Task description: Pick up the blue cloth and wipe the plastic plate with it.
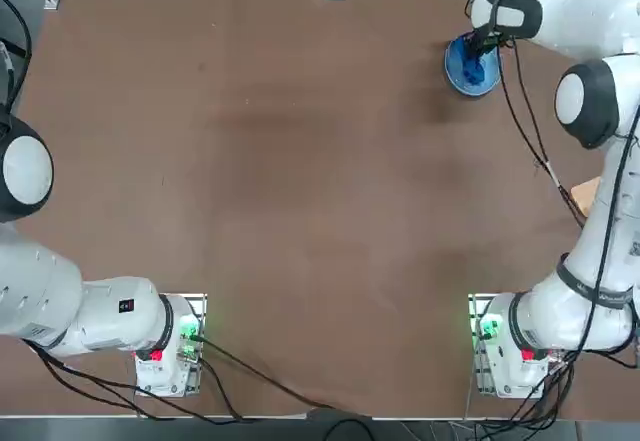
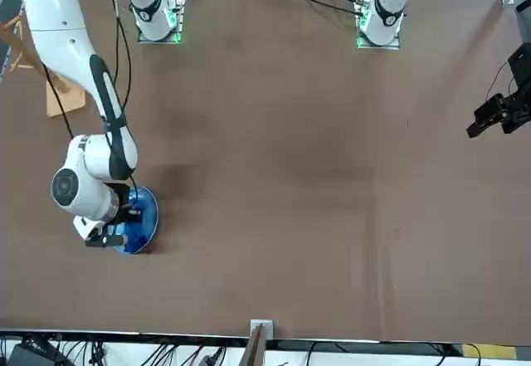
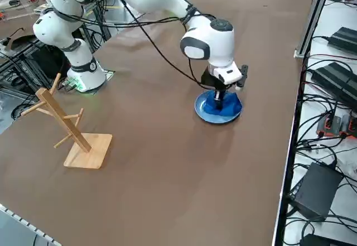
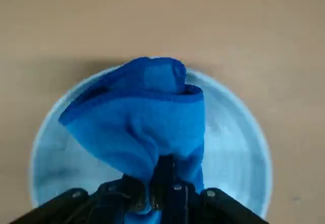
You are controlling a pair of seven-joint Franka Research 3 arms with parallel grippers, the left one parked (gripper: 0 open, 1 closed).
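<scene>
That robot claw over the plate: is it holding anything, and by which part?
Yes: the right claw is shut on the blue cloth, pinching a bunched fold, over the plastic plate.

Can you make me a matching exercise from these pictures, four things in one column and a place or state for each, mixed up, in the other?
Things:
1. blue cloth
2. plastic plate
3. right gripper
4. wooden rack

Places or states:
A. lies flat on the brown table, under the cloth
B. stands alone on the table, away from the plate
C. bunched, pinched at one end, draped over the plate
D. shut, pointing down over the plate

Pairs: 1-C, 2-A, 3-D, 4-B
</scene>
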